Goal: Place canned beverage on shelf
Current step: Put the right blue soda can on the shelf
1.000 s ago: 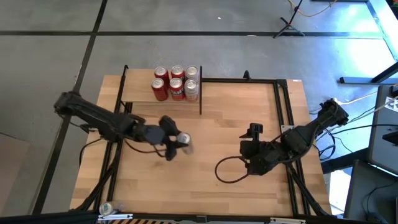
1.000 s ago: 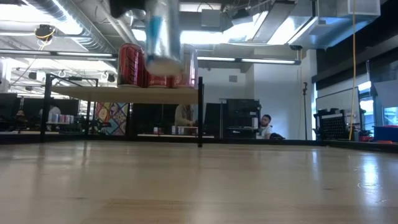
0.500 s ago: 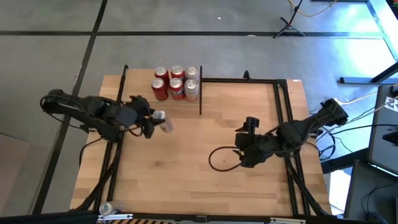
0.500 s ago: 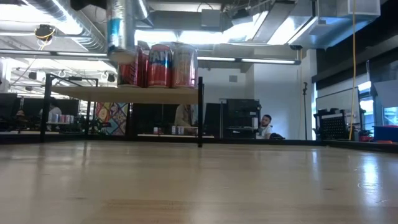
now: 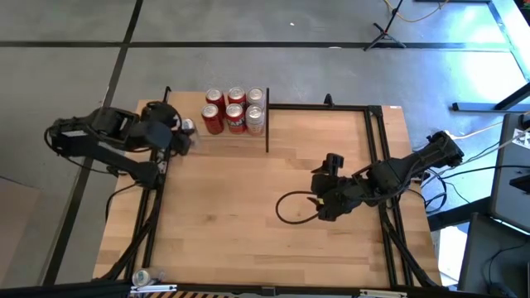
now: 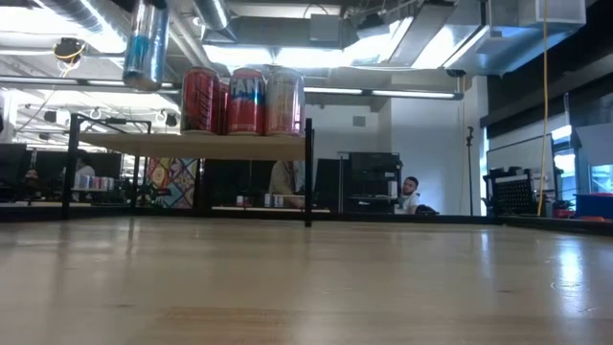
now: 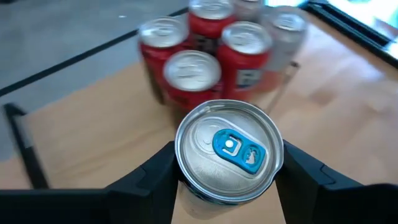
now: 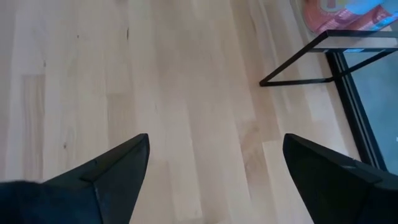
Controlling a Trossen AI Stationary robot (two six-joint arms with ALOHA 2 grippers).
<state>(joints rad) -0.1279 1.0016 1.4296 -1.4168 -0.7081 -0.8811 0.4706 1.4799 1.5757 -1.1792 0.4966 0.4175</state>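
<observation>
At upper left of the high view, the left gripper (image 5: 184, 132) clamps a silver can (image 7: 228, 149) above the shelf (image 5: 178, 124), just beside 6 cans (image 5: 235, 110). The right gripper (image 5: 319, 199), centre-right over the table (image 5: 248, 215), holds nothing, jaws spread wide.

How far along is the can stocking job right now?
Six cans already stand on the shelf. The left tool holds a silver can with a blue tab above the shelf's free end, not yet set down. Lowering and releasing it remain. The right tool waits open over the table.
</observation>
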